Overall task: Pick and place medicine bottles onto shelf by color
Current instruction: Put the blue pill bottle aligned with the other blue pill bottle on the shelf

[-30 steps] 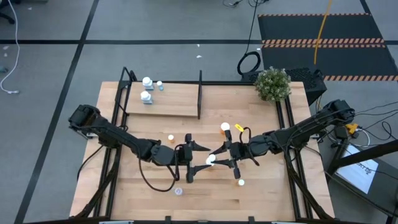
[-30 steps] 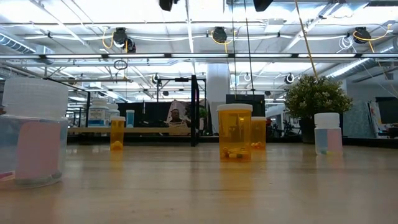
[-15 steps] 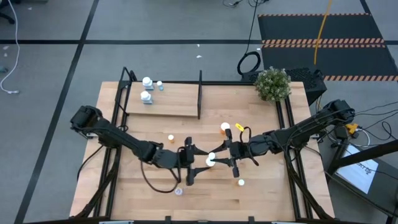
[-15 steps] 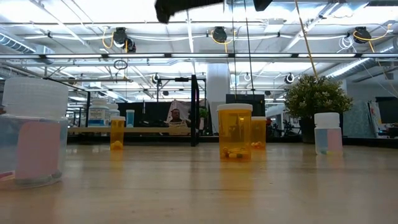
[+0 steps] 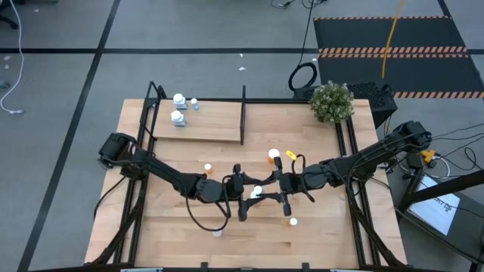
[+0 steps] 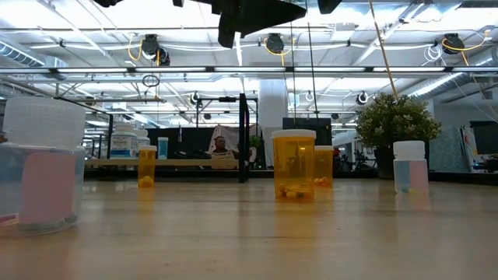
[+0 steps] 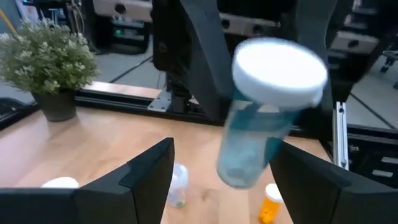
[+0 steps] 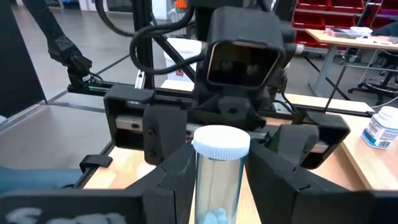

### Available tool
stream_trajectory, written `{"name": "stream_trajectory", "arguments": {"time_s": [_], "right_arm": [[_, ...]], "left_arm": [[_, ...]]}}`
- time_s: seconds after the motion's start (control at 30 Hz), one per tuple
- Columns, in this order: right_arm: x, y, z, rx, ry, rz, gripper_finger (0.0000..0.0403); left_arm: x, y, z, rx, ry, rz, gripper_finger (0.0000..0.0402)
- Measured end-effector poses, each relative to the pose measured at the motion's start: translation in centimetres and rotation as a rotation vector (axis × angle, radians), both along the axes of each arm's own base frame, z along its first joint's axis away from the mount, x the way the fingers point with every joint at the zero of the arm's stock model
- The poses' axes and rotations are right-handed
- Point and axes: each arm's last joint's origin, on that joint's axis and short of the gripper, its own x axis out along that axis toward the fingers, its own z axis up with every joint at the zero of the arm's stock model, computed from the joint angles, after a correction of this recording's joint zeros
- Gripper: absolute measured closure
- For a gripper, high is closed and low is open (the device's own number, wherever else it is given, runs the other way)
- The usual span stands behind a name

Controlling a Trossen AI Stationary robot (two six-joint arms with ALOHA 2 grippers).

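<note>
Two dark arms meet over the middle of the light-wood plank desk (image 5: pixel 174 234). The right gripper (image 5: pixel 262 193) is clamped on a pale-blue clear plastic bottle with a white cap (image 8: pixel 219 168), small tablets inside. The left gripper (image 5: pixel 243 195) faces it, fingers apart around the bottle. Two white bottles (image 5: pixel 180 109) and a small blue one stand on the low wooden shelf (image 5: pixel 215 125). Orange bottles (image 6: pixel 294 165) stand on the desk.

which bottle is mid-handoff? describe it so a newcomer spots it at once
Start at the shelf at the table's back left, then come forward to where both arms meet at mid-table. The pale blue bottle with a white cap is shut in the right gripper, between the left gripper's open fingers; every other bottle stands untouched.
</note>
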Motion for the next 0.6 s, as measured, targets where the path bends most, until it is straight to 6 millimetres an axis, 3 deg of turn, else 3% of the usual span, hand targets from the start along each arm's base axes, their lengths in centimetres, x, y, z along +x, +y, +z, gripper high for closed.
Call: {"name": "stream_trajectory", "arguments": {"time_s": [0.13, 0.47, 0.6], "right_arm": [[-0.01, -0.01, -0.06, -0.002, 0.006, 0.000, 0.0275], [-0.01, -0.01, -0.05, -0.013, 0.004, 0.000, 0.0275], [0.00, -0.04, -0.07, -0.012, 0.006, -0.001, 0.0275]], "left_arm": [[0.03, 0.09, -0.01, 0.004, 0.002, 0.002, 0.0169], [0.01, 0.06, -0.01, 0.032, 0.005, -0.001, 0.0283], [-0.01, 0.02, 0.02, 0.032, 0.004, -0.003, 0.0303]]}}
